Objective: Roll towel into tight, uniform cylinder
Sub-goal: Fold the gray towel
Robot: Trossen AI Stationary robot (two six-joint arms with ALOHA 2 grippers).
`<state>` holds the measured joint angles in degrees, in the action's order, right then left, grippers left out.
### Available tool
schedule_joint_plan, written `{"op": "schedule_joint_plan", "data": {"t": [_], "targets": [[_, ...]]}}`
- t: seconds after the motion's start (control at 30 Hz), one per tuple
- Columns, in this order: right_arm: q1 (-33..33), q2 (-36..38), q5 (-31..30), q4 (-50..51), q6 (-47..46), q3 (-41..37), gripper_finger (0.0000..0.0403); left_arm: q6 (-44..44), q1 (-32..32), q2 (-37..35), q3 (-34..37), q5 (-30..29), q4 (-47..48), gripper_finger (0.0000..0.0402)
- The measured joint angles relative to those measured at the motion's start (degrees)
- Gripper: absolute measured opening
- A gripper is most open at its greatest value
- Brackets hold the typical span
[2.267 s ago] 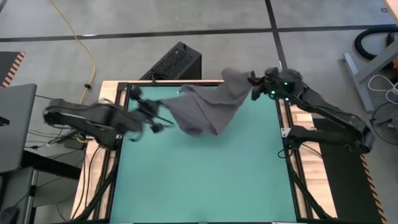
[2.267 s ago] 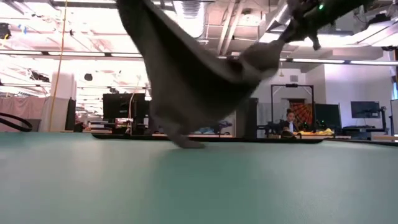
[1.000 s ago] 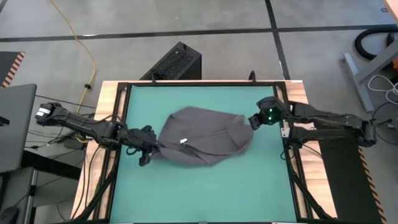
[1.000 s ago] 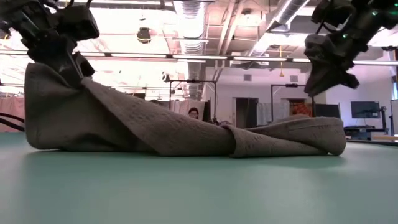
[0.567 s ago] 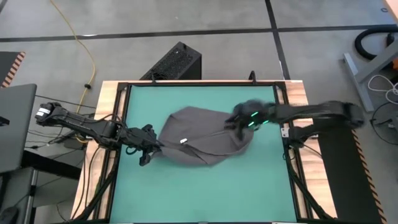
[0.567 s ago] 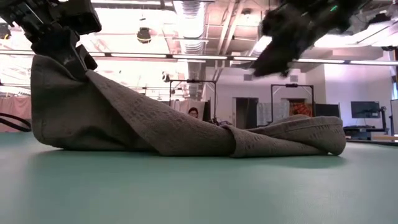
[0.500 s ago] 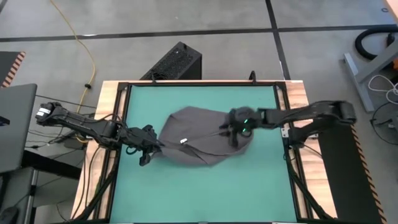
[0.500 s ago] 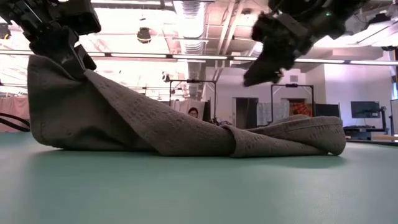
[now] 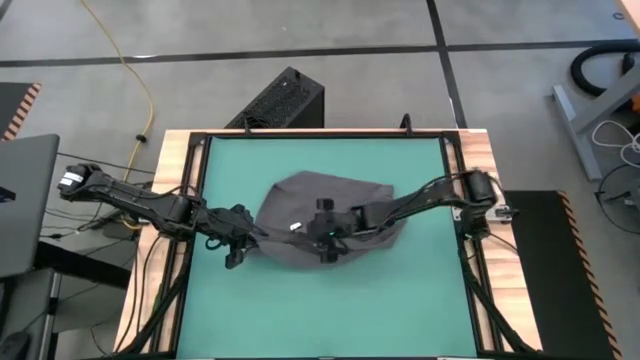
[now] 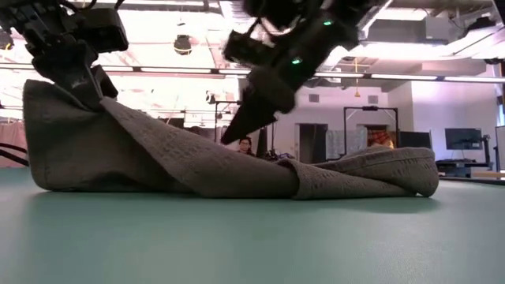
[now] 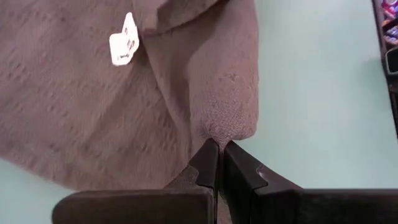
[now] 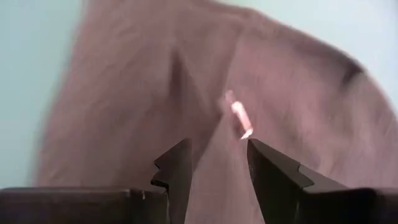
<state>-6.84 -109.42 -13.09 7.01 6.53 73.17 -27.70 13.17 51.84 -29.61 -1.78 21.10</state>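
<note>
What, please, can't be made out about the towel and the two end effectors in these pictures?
- Towel underside and folded layers: hidden by its own folds in every view.
- White tag print: too small to read.
- Right end effector: open above the towel; the blurred right wrist view leaves contact unclear.
- Left end effector: how much cloth it pinches is hidden.

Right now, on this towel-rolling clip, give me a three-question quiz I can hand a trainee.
1. True or false: the towel is already rolled into a cylinder.
2. Which gripper pinches the towel's edge: A) left gripper, B) right gripper?
3. Fill in: the right gripper's open fingers point toward the small white ____ on the towel.

Key: 1 false, it lies crumpled on the green mat. 2 A, shut on a fold. 3 tag.
</note>
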Motion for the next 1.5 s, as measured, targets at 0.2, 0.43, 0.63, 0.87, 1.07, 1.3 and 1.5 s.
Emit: {"op": "schedule_joint_plan", "data": {"t": [0.2, 0.43, 0.63, 0.87, 1.07, 1.3, 1.5], "targets": [[-0.89, -5.77, -1.74, 1.81, 1.28, 6.42, 0.018, 0.57, 0.0, 2.8, 0.0, 0.51, -0.16, 0.0], [-0.73, -6.85, -4.25, 3.37, 0.6, 7.15, 0.018, 1.69, 0.0, 5.66, 0.0, 3.1, -3.01, 0.0], [0.25, -8.15, -4.79, 3.8, -0.29, 7.28, 0.0179, 3.22, 0.04, 5.52, 0.01, 2.67, -3.7, 0.0], [0.29, -9.7, -6.16, 4.67, 0.6, 7.06, 0.0099, 4.81, 0.22, 5.44, 0.0, 2.8, -5.44, 0.0], [0.34, -1.67, -4.48, 8.4, 0.16, 7.1, 0.0028, 8.21, -0.23, 4.07, 0.02, 3.09, -5.35, 0.0], [2.88, 17.29, -0.3, 24.08, 1.42, 6.79, 0.0016, 14.02, -2.72, -1.63, -4.77, 0.5, 0.0, 0.0], [8.65, 40.46, -0.32, 27.41, 1.88, 0.29, 0.0019, 22.1, -6.01, -6.86, -12.78, -11.02, 10.95, 0.0]]}}
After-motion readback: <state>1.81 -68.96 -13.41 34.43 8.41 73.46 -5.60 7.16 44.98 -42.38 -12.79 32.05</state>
